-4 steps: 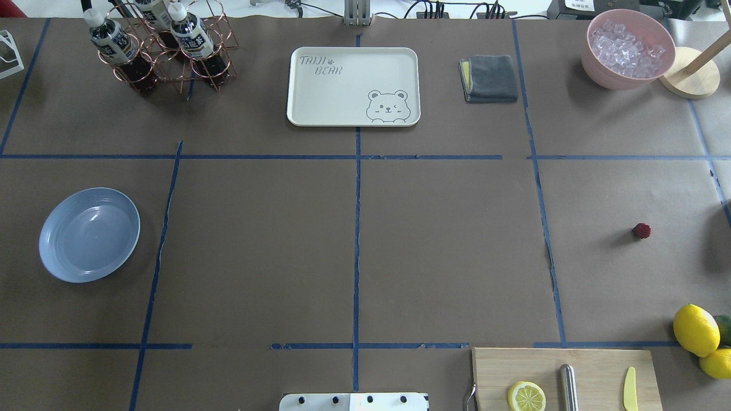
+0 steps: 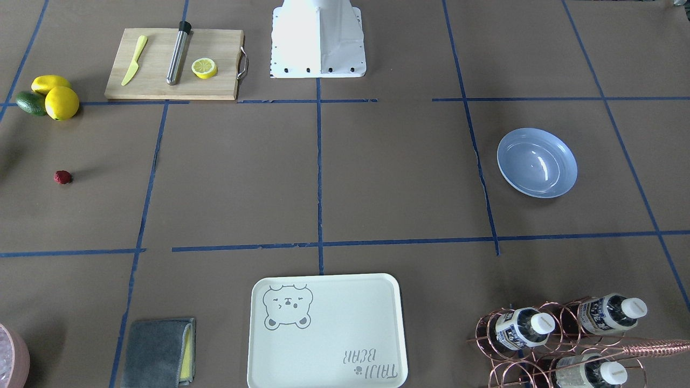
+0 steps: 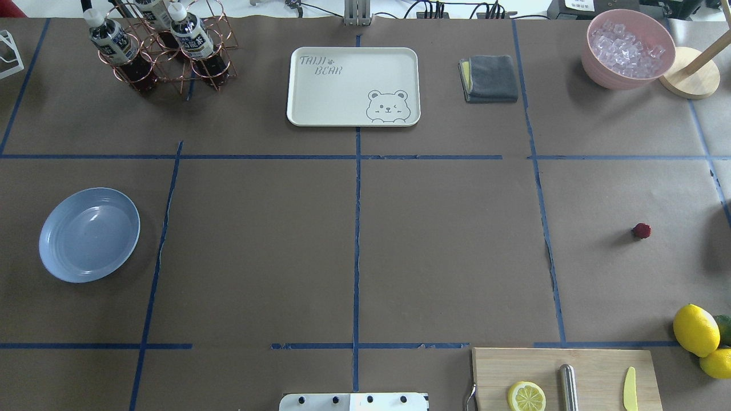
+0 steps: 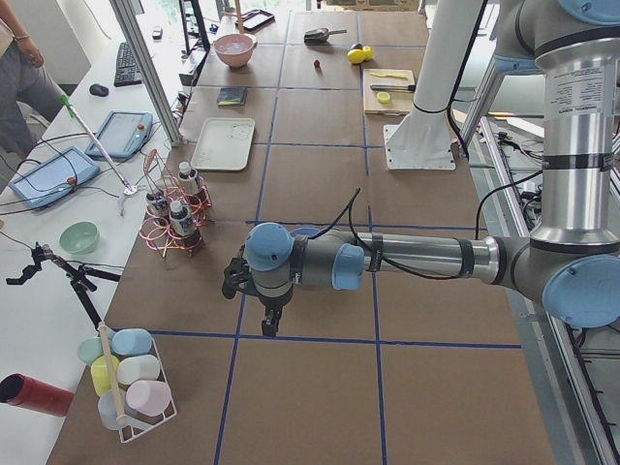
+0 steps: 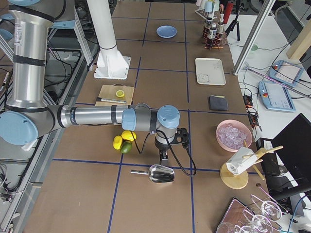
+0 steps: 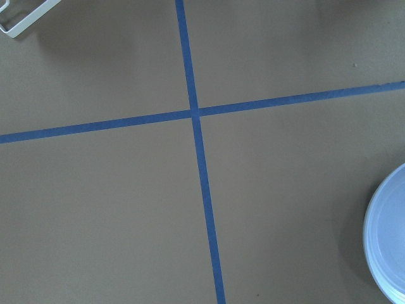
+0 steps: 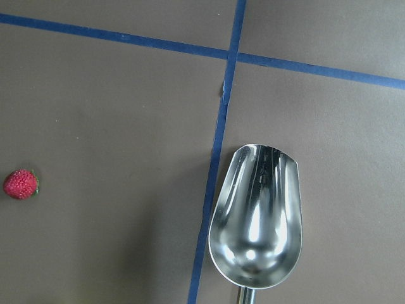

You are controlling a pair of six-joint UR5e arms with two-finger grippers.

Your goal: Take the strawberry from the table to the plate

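The strawberry [image 3: 641,230] [image 2: 62,177], small and dark red, lies on the brown table [image 3: 445,240] at its right side; the right wrist view has it at its left edge [image 7: 21,184]. At the table's left side rests the pale blue plate [image 3: 89,234] [image 2: 537,162], with nothing on it, and its rim shows in the left wrist view [image 6: 387,247]. Both grippers are outside the overhead and front views. The left gripper [image 4: 270,325] points down near the plate, the right gripper [image 5: 164,159] hangs over the table's right end; whether they are open or shut I cannot tell.
A metal scoop [image 7: 256,215] lies beside the right gripper. Lemons [image 3: 695,330] and a cutting board [image 3: 565,379] sit at the near right. At the far edge stand a bear-print tray [image 3: 353,85], a grey cloth [image 3: 489,78], a pink ice bowl [image 3: 627,48] and a bottle rack [image 3: 163,43].
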